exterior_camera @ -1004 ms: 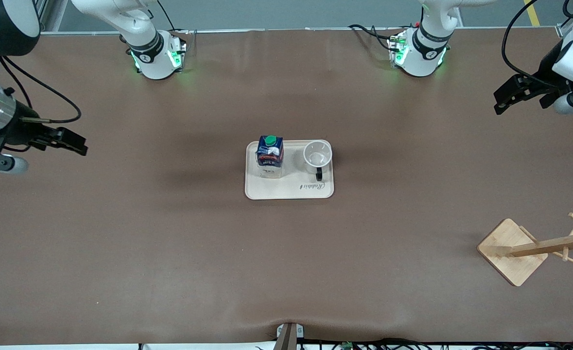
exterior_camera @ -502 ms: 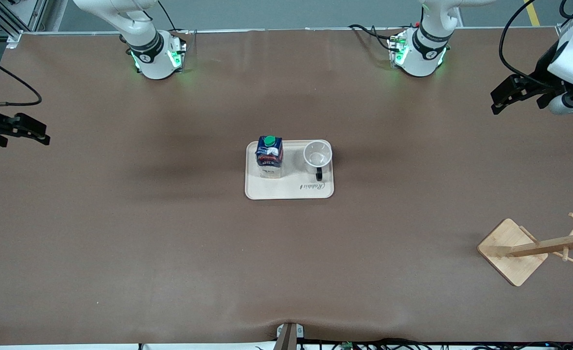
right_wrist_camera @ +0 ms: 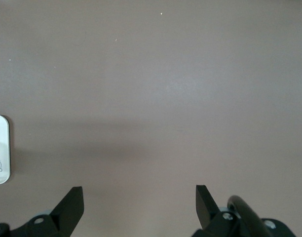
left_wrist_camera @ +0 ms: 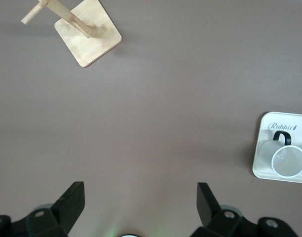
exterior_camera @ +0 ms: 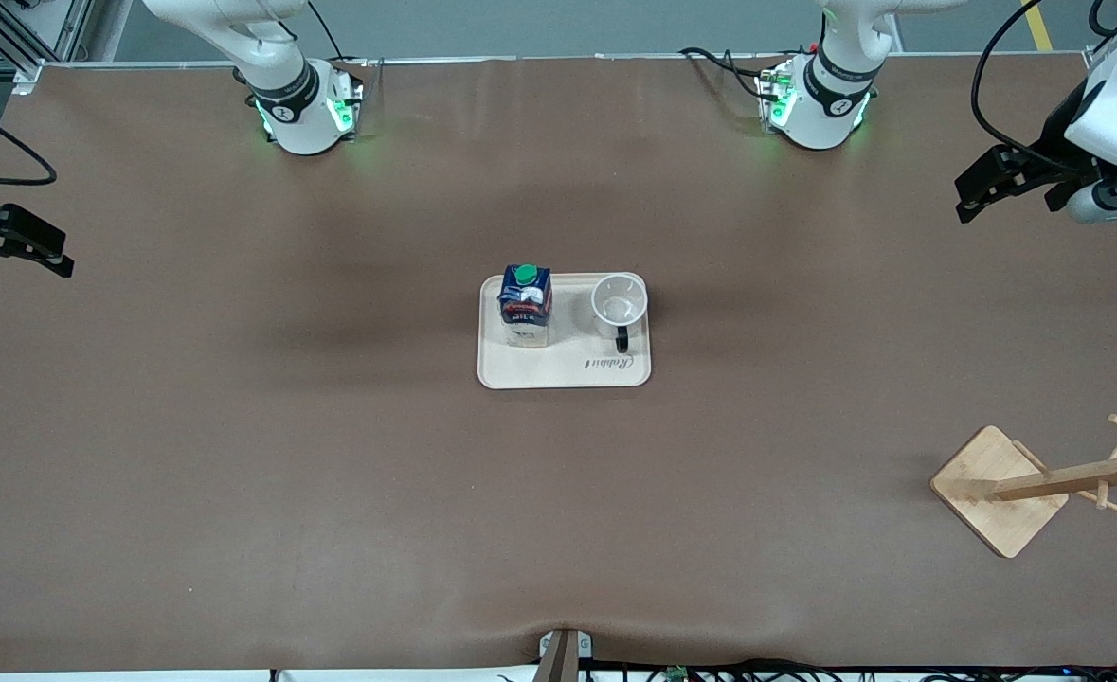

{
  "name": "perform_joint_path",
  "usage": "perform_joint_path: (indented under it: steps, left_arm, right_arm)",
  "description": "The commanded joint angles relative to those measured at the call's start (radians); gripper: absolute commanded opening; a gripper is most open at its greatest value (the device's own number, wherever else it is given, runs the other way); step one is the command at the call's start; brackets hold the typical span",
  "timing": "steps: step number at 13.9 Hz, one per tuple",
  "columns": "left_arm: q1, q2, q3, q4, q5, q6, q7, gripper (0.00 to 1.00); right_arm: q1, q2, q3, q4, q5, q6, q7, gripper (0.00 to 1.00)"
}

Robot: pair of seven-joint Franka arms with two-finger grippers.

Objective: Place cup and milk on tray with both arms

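right gripper (exterior_camera: 32,248) withdrew; tray (exterior_camera: 564,371) holds milk (exterior_camera: 526,305), seemingly empty cup (exterior_camera: 619,303).

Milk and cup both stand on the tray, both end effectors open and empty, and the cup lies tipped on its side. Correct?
Not quite: the cup stands upright, mouth up, beside the milk on the tray, as the front view shows. Left end effector and right end effector are open and empty.

The dark blue milk carton (exterior_camera: 526,305) and small white mug (exterior_camera: 620,303) are sitting on the cream rectangular tray (exterior_camera: 564,371), mug at the carton's three o'clock, toward the left arm's end.
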Motion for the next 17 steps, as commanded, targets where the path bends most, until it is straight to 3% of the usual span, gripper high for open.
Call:
perform_joint_path:
  steps: [1, 5, 17]
  left_arm:
    - [0.003, -0.009, -0.006, 0.001, 0.007, -0.018, 0.008, 1.00]
    - [0.003, -0.006, -0.006, 0.006, 0.007, -0.018, 0.008, 1.00]
    - [0.009, 0.014, -0.005, 0.034, -0.001, -0.018, 0.031, 1.00]
  right_arm:
    - [-0.002, 0.010, 0.002, 0.019, 0.002, -0.016, -0.002, 1.00]
    - [0.035, 0.006, 0.003, 0.018, 0.002, -0.054, 0.161, 1.00]
    - [0.027, 0.010, -0.001, 0.021, 0.019, -0.054, 0.122, 1.00]
